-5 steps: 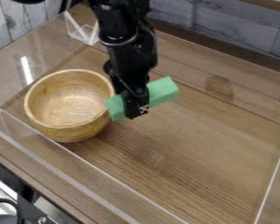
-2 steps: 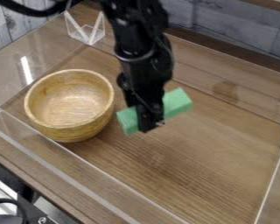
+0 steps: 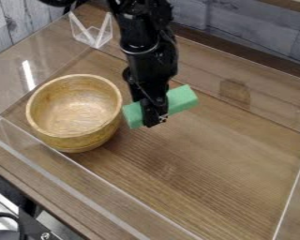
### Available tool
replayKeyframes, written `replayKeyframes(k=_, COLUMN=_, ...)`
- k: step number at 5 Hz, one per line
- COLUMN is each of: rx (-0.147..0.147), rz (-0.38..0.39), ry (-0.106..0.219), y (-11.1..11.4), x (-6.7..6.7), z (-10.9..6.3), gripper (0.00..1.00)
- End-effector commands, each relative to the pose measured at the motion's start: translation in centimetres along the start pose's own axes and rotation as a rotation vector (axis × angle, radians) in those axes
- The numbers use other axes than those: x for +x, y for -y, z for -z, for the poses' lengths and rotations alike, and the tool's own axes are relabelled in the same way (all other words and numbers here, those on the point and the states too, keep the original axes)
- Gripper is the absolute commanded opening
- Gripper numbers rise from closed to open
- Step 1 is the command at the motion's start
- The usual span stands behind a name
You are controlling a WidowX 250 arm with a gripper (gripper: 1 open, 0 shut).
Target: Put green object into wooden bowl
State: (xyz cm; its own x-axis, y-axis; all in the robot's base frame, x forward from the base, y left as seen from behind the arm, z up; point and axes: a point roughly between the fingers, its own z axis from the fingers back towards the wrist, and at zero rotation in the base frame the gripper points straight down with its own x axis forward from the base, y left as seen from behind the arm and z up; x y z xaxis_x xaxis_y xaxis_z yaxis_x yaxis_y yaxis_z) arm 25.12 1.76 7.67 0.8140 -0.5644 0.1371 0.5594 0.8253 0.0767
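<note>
Holding the green block (image 3: pixel 163 106), the claw (image 3: pixel 150 95) is clamped on it, black fingers across the block's middle — block tilted, one end higher toward the right side of the view, the other lower toward the bowl. Wooden bowl (image 3: pixel 74 114) at the left of the view, round, light tan, thick rim, its hollow facing up. Block outside the bowl, beside it — near the rim, whether it touches the rim hard to tell. Black arm (image 3: pixel 138 28) comes in from the top of the view, over the brown wooden worktop (image 3: pixel 216 167). Black cable (image 3: pixel 15 223) at the lower left corner, by the worktop's edge. Grey patterned surface (image 3: pixel 34 21) behind, upper left
</note>
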Motion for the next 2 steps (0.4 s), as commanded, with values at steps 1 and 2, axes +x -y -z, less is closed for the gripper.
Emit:
replayKeyframes(k=1, rx=0.046, rz=-0.062, ry=0.035, y=-1.8, x=-0.3, z=-1.1, gripper=0.0)
replayKeyframes(k=2, rx=0.064, rz=-0.137, ry=0.026, y=-3.3, x=-2.3, z=-1.0, gripper=0.0)
